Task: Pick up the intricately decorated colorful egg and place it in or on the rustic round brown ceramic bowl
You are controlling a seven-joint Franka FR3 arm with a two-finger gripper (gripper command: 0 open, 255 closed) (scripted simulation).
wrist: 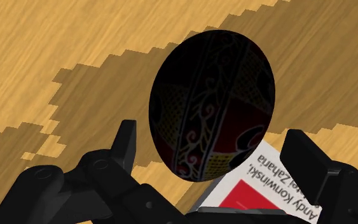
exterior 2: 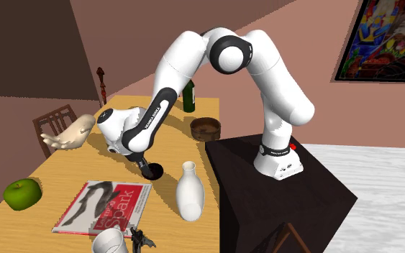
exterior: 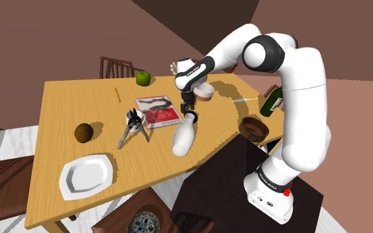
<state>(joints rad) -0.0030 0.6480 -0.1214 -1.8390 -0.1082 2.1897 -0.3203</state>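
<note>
Magazine: a red, white and grey printed magazine (exterior: 158,111) lies flat on the light wooden table (exterior: 65,106), just to the shoulder view's left of the hand
Vase: a plain white narrow-necked vase (exterior: 183,137) stands close beside the hand, on the side nearer the stand
Gripper: the all-black two-finger gripper (wrist: 214,132) points down at the table top; its jaws stand wide, one finger on each side of the egg, with a thin strip of shadowed wood showing between one finger and the shell and the magazine between the other and the shell
Egg: the dark, nearly black oval egg with pale scrollwork and dull red patches (wrist: 212,105) sits centred between the fingers, at or just past their tips; its long axis runs roughly along the fingers, so the jaws face its narrower sides
Grasp: not yet closed, by my reading; a straight squeeze should meet the shell
Bowl: the round brown rough-looking bowl (exterior: 253,127) sits well apart toward the shoulder view's right, near the table edge by the stand; the carry likely passes the vase's neck
</note>
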